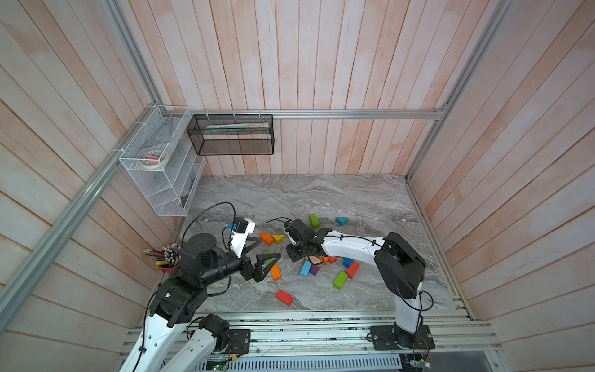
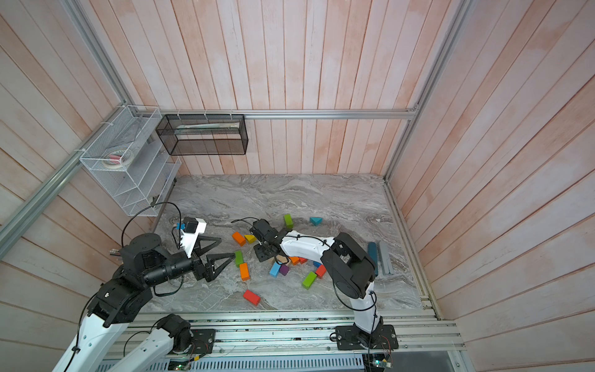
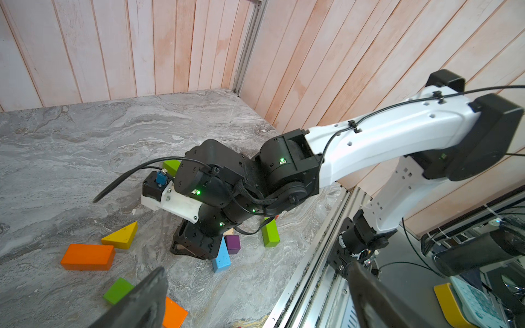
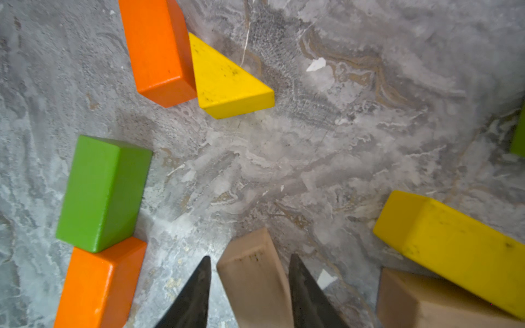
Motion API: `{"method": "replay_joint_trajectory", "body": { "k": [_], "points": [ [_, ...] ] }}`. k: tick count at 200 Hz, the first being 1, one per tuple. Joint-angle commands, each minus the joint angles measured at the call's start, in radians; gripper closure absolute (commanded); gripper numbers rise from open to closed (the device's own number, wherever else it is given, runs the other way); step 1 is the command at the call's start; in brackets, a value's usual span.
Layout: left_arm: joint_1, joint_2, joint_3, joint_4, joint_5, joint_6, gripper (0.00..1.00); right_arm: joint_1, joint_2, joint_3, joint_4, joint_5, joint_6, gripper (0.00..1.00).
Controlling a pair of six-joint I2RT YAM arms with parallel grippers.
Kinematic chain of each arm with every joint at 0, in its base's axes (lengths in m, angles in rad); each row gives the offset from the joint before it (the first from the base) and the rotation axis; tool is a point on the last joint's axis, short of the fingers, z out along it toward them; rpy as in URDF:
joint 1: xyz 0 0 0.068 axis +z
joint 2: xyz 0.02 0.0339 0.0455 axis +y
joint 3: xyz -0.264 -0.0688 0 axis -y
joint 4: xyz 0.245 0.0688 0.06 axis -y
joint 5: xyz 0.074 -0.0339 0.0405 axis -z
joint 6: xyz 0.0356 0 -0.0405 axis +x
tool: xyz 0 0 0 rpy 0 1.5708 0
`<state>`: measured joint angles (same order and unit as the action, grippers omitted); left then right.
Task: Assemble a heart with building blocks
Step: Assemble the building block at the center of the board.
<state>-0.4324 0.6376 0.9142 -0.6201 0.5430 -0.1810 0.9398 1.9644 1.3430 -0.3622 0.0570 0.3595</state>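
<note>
We find the right gripper (image 4: 250,257) low over a tan block (image 4: 252,284), its dark fingers (image 4: 196,292) close on either flank. The gaps are slight, and we cannot tell whether the pads press the block or merely bracket it, nor whether it rests on the marble table (image 4: 341,127) or hangs just clear. Just beside it lies a second tan block (image 4: 420,304), with a yellow brick (image 4: 454,250) that appears to rest partly across it. Farther out, a green brick (image 4: 105,193) touches an orange brick (image 4: 99,284) end to end, and a yellow wedge (image 4: 227,79) abuts a second orange brick (image 4: 156,51). In a top view the left gripper (image 1: 270,248) hangs with jaws spread wide, holding nothing, above that green-and-orange pair. The building blocks (image 1: 340,280) lie scattered mid-table, a red brick (image 1: 284,297) apart toward the front; we judge no heart outline formed. We note these risks. A hold this near the block's end may let it pivot or slip on lifting. A sideways sweep could knock the yellow brick off its perch. The two arms work near each other and could foul.
</note>
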Motion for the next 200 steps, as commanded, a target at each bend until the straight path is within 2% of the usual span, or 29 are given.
{"method": "replay_joint_trajectory", "body": {
  "k": [1,41,60,85,142,179,200],
  "points": [
    [-0.003,-0.003,-0.011,0.029,0.016,-0.009,0.0,-0.006,0.014,-0.012,-0.038,0.05,-0.003,0.58],
    [-0.003,0.012,-0.003,0.031,0.018,-0.01,0.0,-0.016,0.04,0.028,-0.043,0.035,0.073,0.66],
    [-0.003,0.027,0.001,0.032,0.026,-0.006,0.0,-0.044,0.041,0.042,-0.036,0.031,0.191,0.74],
    [-0.003,0.038,0.0,0.044,0.037,-0.009,0.0,-0.094,0.016,0.001,0.085,-0.058,0.329,0.81],
    [-0.003,0.026,-0.01,0.068,0.034,-0.024,0.0,-0.173,0.022,-0.027,0.224,-0.09,0.454,0.81],
    [-0.003,0.027,-0.026,0.092,0.043,-0.037,0.0,-0.182,0.035,-0.031,0.309,-0.138,0.509,0.79],
    [-0.003,0.027,-0.029,0.095,0.044,-0.04,0.0,-0.182,0.044,-0.036,0.338,-0.158,0.53,0.69]
  ]
}}
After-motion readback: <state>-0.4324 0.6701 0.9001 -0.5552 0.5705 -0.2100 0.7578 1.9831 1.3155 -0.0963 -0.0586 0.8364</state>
